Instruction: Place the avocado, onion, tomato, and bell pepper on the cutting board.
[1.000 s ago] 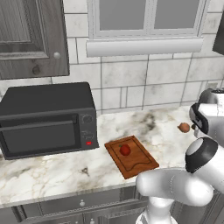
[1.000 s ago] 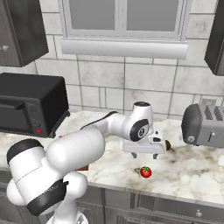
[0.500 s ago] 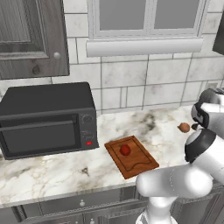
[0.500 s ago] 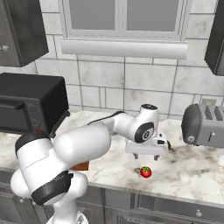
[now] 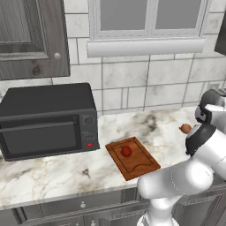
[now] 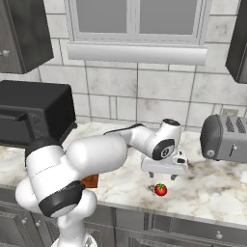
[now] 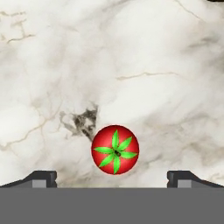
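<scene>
The bright red tomato (image 7: pixel 115 149) with a green star cap lies on the marble counter, centred just ahead of my open gripper (image 7: pixel 112 178) in the hand view. From the right base view, the gripper (image 6: pixel 163 176) hovers a little above the tomato (image 6: pixel 160 189), its jaws wide and holding nothing. The reddish-brown cutting board (image 5: pixel 140 167) lies near the counter's front edge, and the darker red bell pepper (image 5: pixel 126 151) rests on it. The tan-pink onion (image 5: pixel 186 128) sits on the counter to the right, beside my arm. The avocado is out of view.
A black microwave (image 5: pixel 46 119) stands at the left of the counter. A grey toaster (image 6: pixel 224 137) stands at the right against the tiled wall. The counter's front edge runs just below the tomato. My arm covers most of the cutting board (image 6: pixel 90 181) in the right base view.
The gripper has shifted slightly right and come down closer over the tomato, staying open. The produce and board have not moved.
</scene>
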Available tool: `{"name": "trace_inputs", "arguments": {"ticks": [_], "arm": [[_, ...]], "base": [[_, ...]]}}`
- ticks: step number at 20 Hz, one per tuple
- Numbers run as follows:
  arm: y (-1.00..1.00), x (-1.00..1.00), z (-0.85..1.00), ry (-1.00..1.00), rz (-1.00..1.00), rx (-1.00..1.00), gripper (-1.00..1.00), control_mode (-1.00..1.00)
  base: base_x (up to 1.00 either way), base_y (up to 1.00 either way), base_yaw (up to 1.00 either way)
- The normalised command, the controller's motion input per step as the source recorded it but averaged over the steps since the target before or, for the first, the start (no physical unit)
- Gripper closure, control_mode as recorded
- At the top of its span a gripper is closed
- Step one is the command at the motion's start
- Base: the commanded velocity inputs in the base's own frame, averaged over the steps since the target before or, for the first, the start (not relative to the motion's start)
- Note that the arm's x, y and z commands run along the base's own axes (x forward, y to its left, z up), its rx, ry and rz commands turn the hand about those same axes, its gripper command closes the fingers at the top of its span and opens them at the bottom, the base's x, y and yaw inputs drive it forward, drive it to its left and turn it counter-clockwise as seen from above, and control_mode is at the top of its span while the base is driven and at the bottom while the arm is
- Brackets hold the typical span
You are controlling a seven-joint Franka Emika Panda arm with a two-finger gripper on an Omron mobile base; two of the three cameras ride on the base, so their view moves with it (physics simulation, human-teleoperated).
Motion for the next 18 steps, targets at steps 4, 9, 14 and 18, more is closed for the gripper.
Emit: {"name": "trace_inputs", "arguments": {"ticks": [4, 9, 14, 18], "arm": [[0.00, 0.00, -0.28, 0.03, 0.00, 0.00, -1.00, -1.00], [0.00, 0.02, -0.22, 0.01, 0.01, 0.00, -1.00, -1.00], [0.00, 0.00, -0.22, 0.01, 0.00, 0.00, -1.00, -1.00], [0.00, 0.00, -0.23, 0.01, 0.00, 0.00, -1.00, -1.00]], "base": [[0.00, 0.00, 0.00], [0.00, 0.00, 0.00], [0.00, 0.00, 0.00], [0.00, 0.00, 0.00]]}}
